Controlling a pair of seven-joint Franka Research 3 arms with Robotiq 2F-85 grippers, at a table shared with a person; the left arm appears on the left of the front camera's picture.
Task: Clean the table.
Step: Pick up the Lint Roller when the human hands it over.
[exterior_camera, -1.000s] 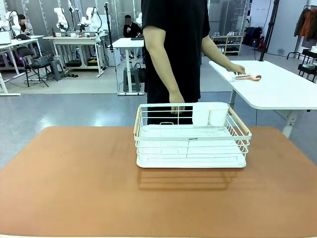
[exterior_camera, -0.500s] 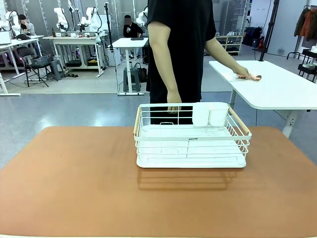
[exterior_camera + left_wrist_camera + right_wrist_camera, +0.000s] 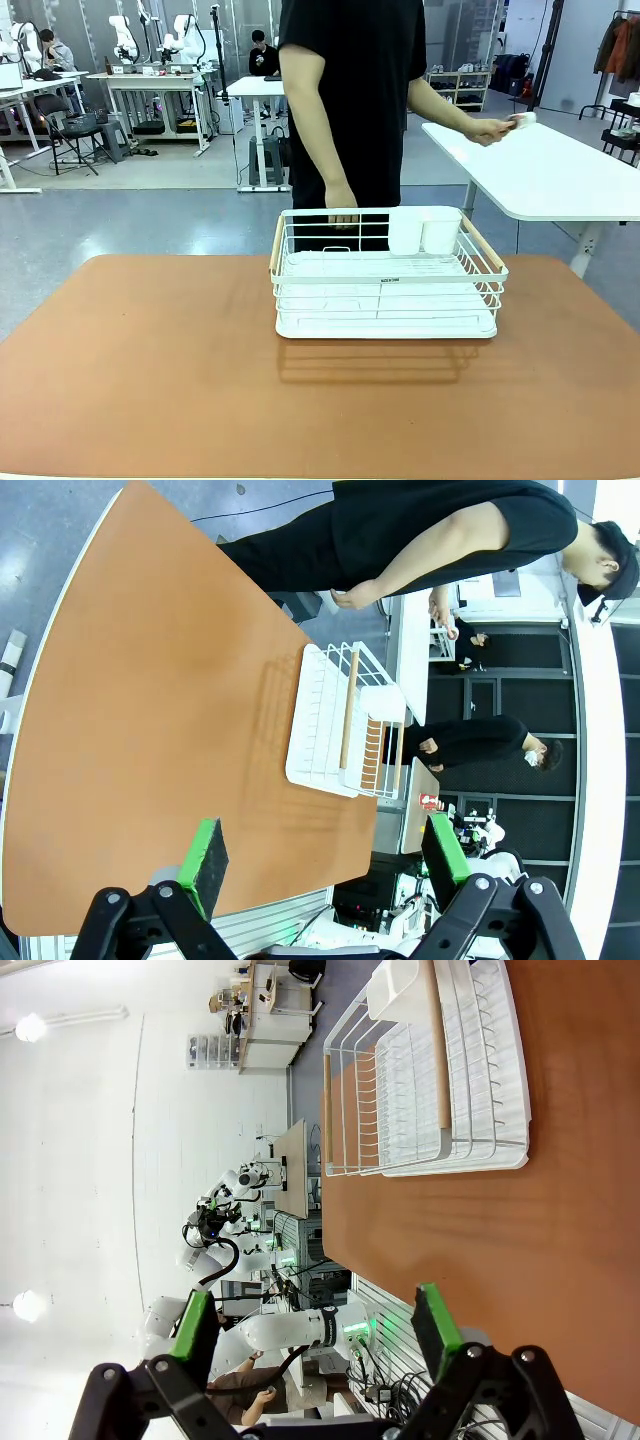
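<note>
Change: person's hand now lifted off white side worktop, gripping small white item. Terracotta worktop carries white wire rack, mid-far; item likely arrives next. Wide open, empty: left jaws, right jaws.

The rack sits on the table, a little right of the middle and toward the far edge. A holder stands in the rack's far right corner. The person stands behind the table, directly behind the rack, with one hand at its far rim (touching or not, I cannot tell). The other hand reaches out to the right with a small thing in it, above a side table that stands behind and right of the table.
</note>
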